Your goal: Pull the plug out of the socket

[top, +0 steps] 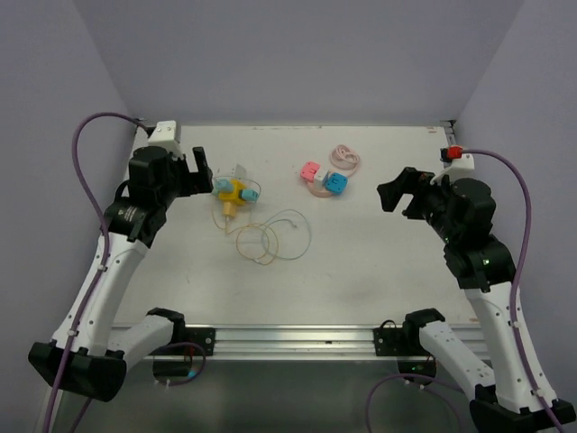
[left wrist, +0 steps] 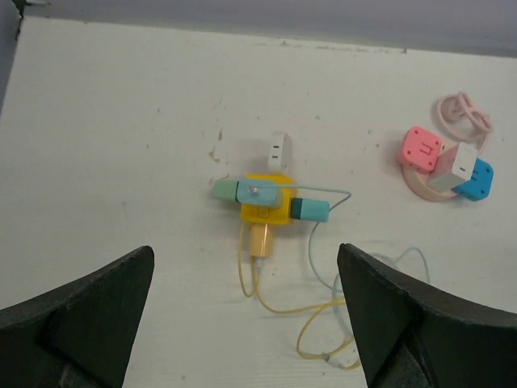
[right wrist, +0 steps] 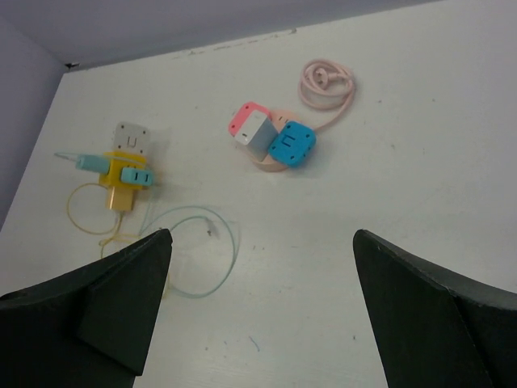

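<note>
While the left gripper (top: 202,171) and right gripper (top: 394,186) are hanging with jaws apart, the socket (top: 233,191) is lying near the left one, plugs (left wrist: 311,208) sticking in it.

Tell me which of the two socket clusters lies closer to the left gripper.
The yellow-centred cluster, with teal plugs and thin looped cables, just beside the left gripper; the pink-and-blue cluster lies mid-table.

Lab test cell: white table (top: 361,271), plain lilac walls (top: 297,54).
</note>
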